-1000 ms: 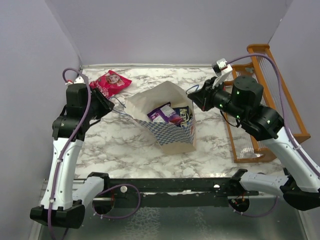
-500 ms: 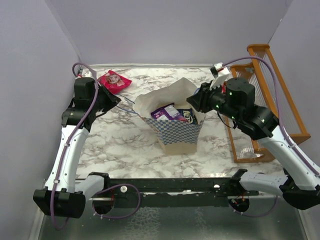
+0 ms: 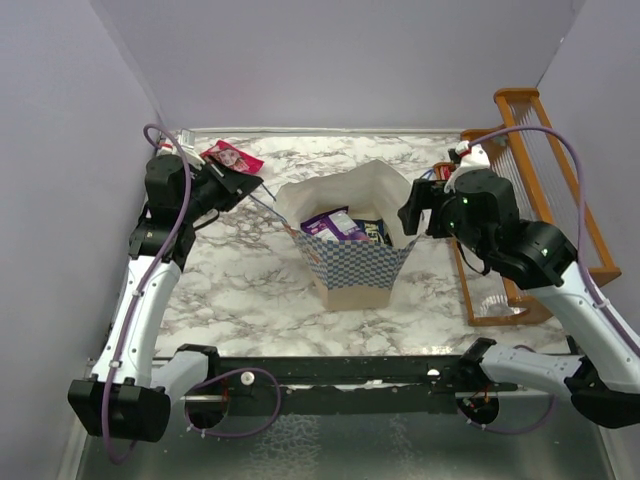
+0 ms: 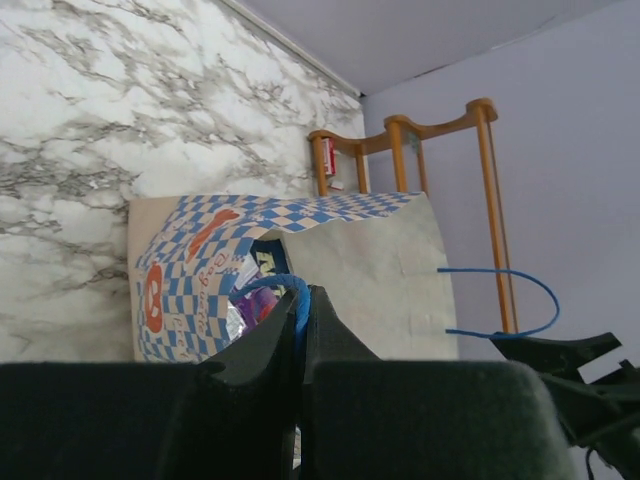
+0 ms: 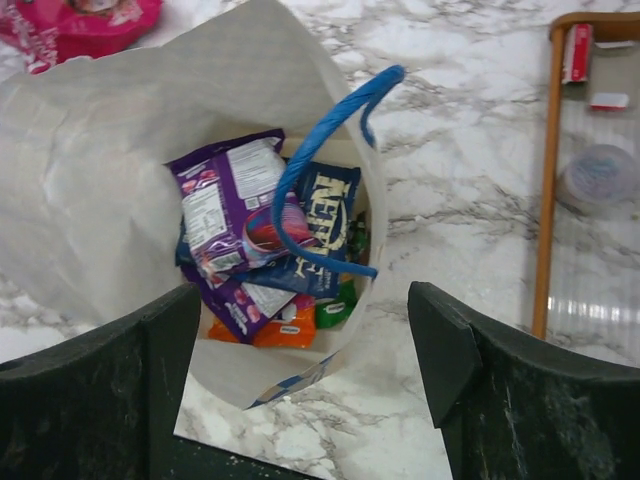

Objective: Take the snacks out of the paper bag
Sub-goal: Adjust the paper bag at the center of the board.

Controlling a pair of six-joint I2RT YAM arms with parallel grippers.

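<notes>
The paper bag (image 3: 352,268) stands mid-table with its mouth wide, cream inside and blue-white checks on its side (image 4: 180,270). Snacks lie inside: a purple packet (image 5: 225,195), a dark blue chips bag (image 5: 328,212), and orange (image 5: 285,332) and green (image 5: 335,310) packs. A pink-red bag (image 3: 232,157) lies on the table at the far left. My left gripper (image 4: 300,297) is shut on the bag's left blue cord handle (image 3: 268,208) and holds it taut. My right gripper (image 5: 305,300) hangs open above the bag's right rim, with the other blue handle (image 5: 320,140) loose.
An orange wooden rack (image 3: 530,200) stands against the right wall, close behind my right arm, with a small red packet (image 5: 577,52) and a clear lid inside. Purple walls close in the back and sides. Marble tabletop (image 3: 240,290) surrounds the bag.
My left gripper closed on the left cord handle and pulled it right and back. My right gripper opened, let go of the right handle and drew right. The bag's mouth spread wider.
</notes>
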